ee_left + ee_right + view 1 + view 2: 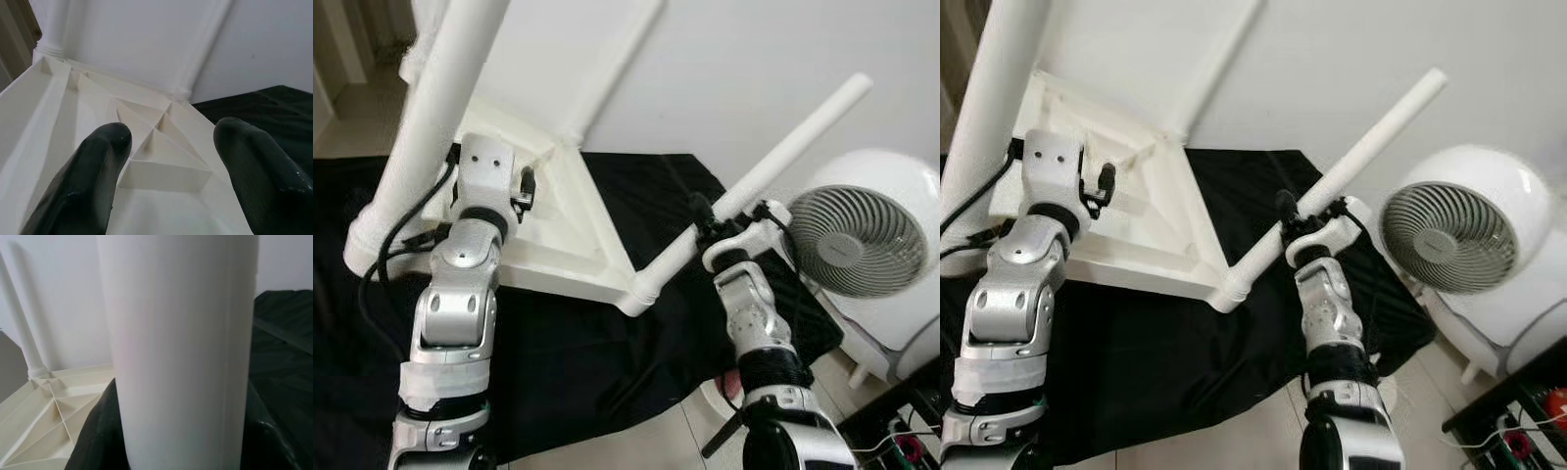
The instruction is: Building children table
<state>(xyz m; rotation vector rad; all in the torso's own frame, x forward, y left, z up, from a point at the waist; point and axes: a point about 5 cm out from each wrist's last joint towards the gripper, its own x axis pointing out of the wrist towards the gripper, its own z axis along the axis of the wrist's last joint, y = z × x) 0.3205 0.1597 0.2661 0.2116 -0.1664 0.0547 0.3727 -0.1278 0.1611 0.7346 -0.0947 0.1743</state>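
Head views: upturned white table (563, 230) on black cloth (607, 362); right gripper (713, 223) clenched round the slanting table leg (773, 162) at the near corner; white fan (862, 245) just beside. Left wrist view: left gripper (168, 161) spread apart, hovering over the ribbed underside (161, 147). Right wrist view: leg between black fingers (95, 435).
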